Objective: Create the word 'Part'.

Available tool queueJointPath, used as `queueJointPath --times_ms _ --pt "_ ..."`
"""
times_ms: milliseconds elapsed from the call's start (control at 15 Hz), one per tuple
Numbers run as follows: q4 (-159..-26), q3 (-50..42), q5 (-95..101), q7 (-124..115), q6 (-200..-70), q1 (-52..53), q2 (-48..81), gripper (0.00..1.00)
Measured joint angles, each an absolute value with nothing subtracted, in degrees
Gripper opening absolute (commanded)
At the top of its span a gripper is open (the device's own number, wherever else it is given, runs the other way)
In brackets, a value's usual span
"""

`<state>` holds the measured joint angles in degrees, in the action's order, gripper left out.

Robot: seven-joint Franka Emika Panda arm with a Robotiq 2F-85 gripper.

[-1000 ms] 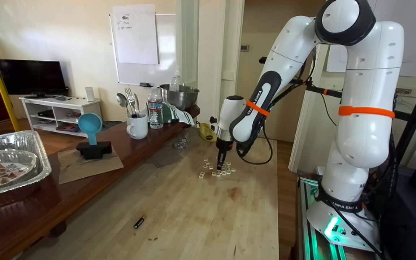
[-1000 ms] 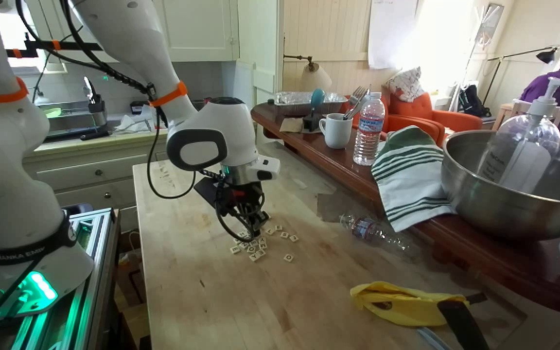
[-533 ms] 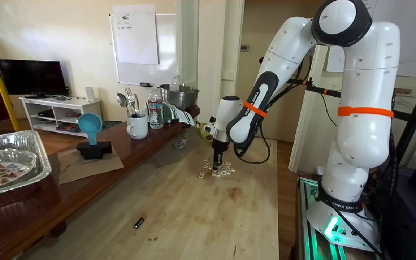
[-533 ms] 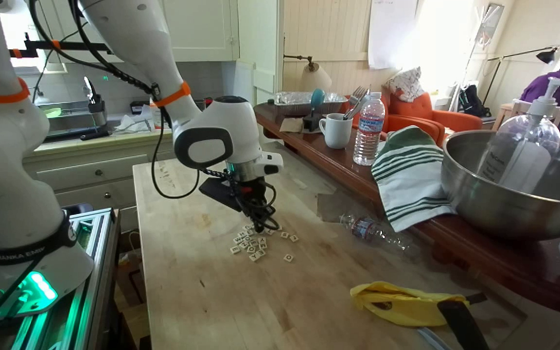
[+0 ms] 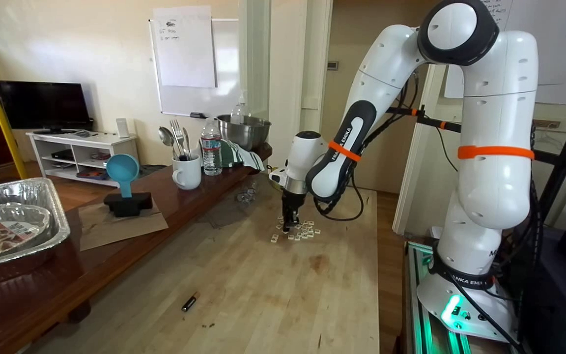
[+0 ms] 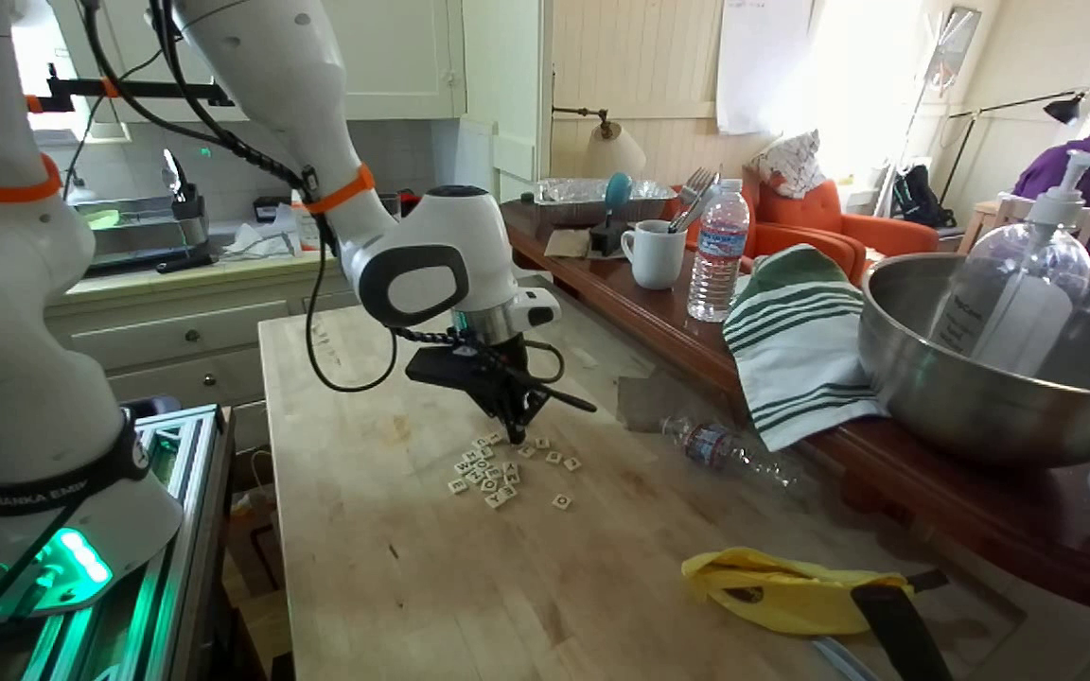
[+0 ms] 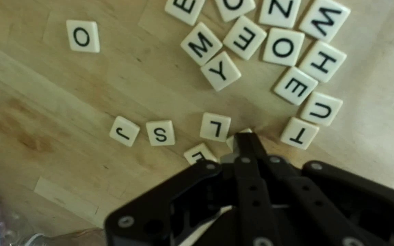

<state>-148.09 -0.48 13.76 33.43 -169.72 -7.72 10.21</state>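
Observation:
Small cream letter tiles lie loose on the wooden table, and they show in both exterior views [image 5: 274,238] [image 6: 561,501]. In the wrist view I read a T tile [image 7: 299,133], a U tile [image 7: 321,108], an L tile [image 7: 215,127], an S tile [image 7: 160,133], a J tile [image 7: 124,131] and a Y tile [image 7: 221,71], among several others. My gripper [image 7: 248,141] is shut, with its fingertips together and nothing seen between them. It points down over the tiles in both exterior views [image 5: 288,228] [image 6: 515,437]. The fingertips hide most of one tile [image 7: 230,141], so its letter is unreadable.
A crumpled plastic bottle [image 6: 711,445] and a yellow bag [image 6: 782,591] lie on the table. A battery [image 5: 190,301] lies nearer the camera in an exterior view. A raised dark wooden ledge [image 5: 150,216] with a mug [image 5: 186,173] runs alongside.
My gripper has moved across the tile group towards the ledge side, staying low, and the wrist has turned. Tiles it covered earlier now show. The visible tiles look unmoved.

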Motion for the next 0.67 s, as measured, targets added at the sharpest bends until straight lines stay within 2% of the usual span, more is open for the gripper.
queueJointPath --times_ms 667 --pt "-146.88 0.24 14.73 38.37 -171.16 -7.76 11.41 0.00"
